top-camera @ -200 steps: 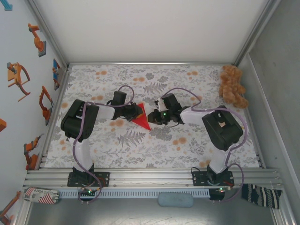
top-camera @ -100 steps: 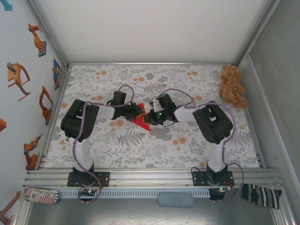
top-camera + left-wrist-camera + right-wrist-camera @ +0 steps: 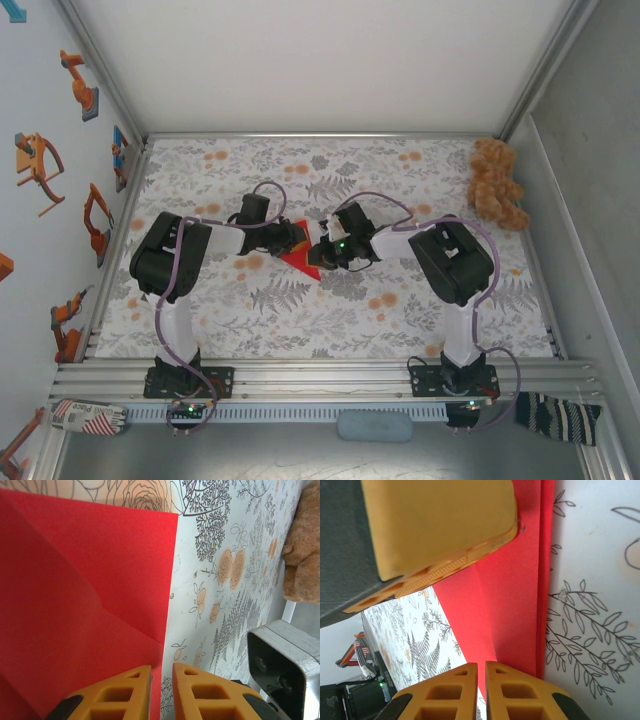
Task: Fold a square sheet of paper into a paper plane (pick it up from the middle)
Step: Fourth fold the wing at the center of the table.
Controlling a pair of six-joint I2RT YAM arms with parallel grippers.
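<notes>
Our left gripper (image 3: 161, 677) stands a sliver open over the right edge of the folded red paper sheet (image 3: 75, 605). Our right gripper (image 3: 481, 672) is a sliver open; we cannot tell whether it pinches the sheet's folded edge. The sheet lies mid-table on the floral tablecloth (image 3: 300, 310), between both grippers. A teddy bear (image 3: 498, 183) sits in the far right corner.

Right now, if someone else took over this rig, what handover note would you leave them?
Left gripper: jaws nearly together over the red sheet's edge; grip unclear.
Right gripper: slightly open at the sheet's folded edge; grip unclear.
Sheet: mid-table between both grippers, partly folded, its tip pointing toward the arm bases.
Done: first folds are in.
Left: the remaining folds to finish the plane.
</notes>
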